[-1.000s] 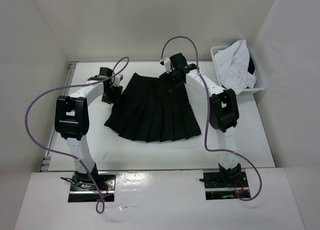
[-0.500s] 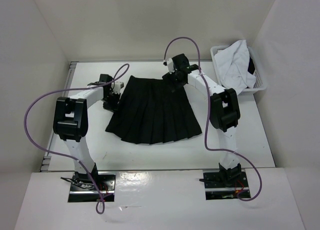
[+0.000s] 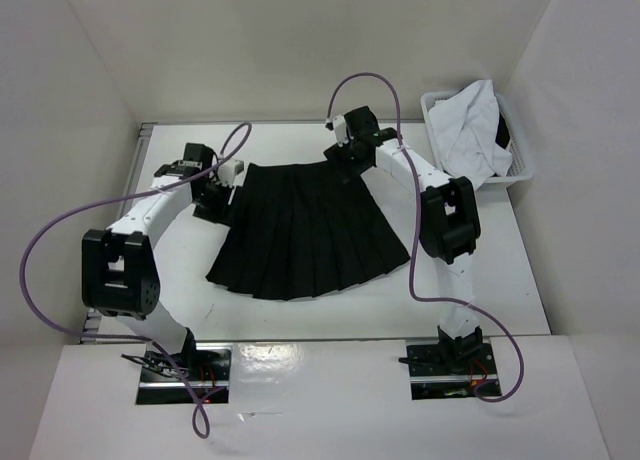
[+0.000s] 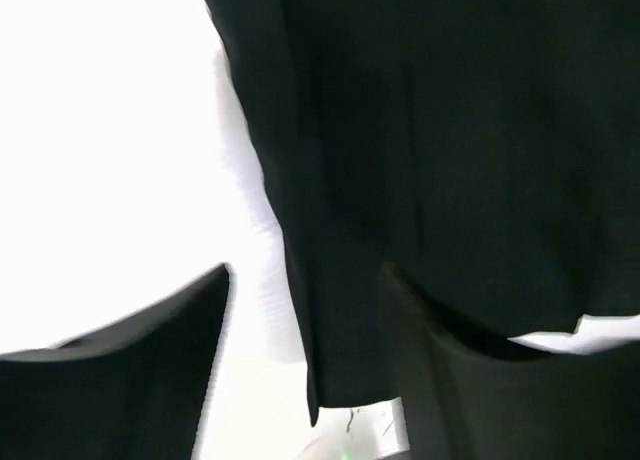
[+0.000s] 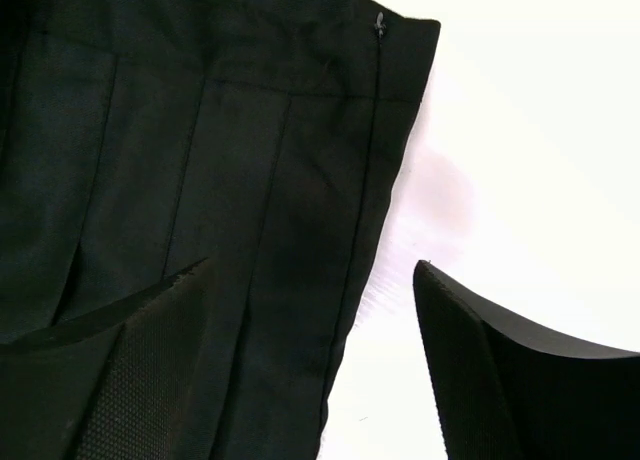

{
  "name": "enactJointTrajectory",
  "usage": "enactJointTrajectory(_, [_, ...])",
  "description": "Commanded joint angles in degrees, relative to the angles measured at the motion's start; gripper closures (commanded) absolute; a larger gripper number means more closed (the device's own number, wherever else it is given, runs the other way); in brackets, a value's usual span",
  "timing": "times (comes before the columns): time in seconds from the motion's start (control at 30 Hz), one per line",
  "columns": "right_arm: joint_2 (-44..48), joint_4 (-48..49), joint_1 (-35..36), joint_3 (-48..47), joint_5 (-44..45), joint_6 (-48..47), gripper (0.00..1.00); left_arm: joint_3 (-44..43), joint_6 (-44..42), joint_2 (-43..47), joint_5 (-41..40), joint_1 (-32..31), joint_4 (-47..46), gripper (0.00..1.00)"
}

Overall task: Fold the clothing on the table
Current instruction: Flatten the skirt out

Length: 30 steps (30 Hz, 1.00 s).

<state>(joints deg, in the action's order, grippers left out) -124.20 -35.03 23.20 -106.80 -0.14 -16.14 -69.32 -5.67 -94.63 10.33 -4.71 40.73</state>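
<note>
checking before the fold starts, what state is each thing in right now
clothing: unfolded, spread flat on the table, waistband at the far side
left gripper: open, fingers either side of the clothing's left edge
right gripper: open, one finger over the fabric, one over bare table
basket: holding a crumpled white garment that spills over its rim

Skirt [image 3: 305, 235] ctr on table [image 3: 480, 280]; L hand [image 3: 222, 194] over left edge, R hand [image 3: 341, 155] far-right.

Left wrist view is blurred; skirt [image 4: 450, 130] overruns its edges.
</note>
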Motion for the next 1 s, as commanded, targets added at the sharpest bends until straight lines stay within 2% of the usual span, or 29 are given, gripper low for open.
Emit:
enactJointTrajectory(0.0, [0.28,1.45,-0.26,-2.88,-1.09,0.06,0.18,-4.50,-0.49,3.13,-0.82,-0.21,-1.95,0.27])
enactJointTrajectory(0.13, [-2.00,1.45,-0.26,-5.16,-1.62,0.06,0.26,-4.51,0.05,1.12,-2.33,-0.21,-9.60,0.26])
enactJointTrajectory(0.27, [-3.85,0.92,-0.26,-7.62,-0.83,1.28,0.31,-3.98,1.10,-5.64,-1.55,-0.21,-15.66,0.36])
enactJointTrajectory(0.4, [-5.00,1.54,-0.26,-8.16,-0.21,1.29,0.31,-4.68,2.33,-11.79,3.02,-0.21,-16.82,0.50])
enactJointTrajectory(0.53, [-6.84,1.54,-0.26,-9.29,0.85,1.29,0.32,-4.68,2.95,-16.46,3.56,-0.21,-18.23,0.56])
enactJointTrajectory(0.83, [-10.09,1.54,-0.26,-11.06,2.60,0.76,0.38,-5.21,3.47,-18.75,4.61,-0.21,-19.29,0.62])
enactJointTrajectory(0.97, [-12.46,1.54,-0.26,-12.37,3.13,0.76,0.46,-5.21,3.47,-18.75,4.61,-0.21,-19.29,0.63])
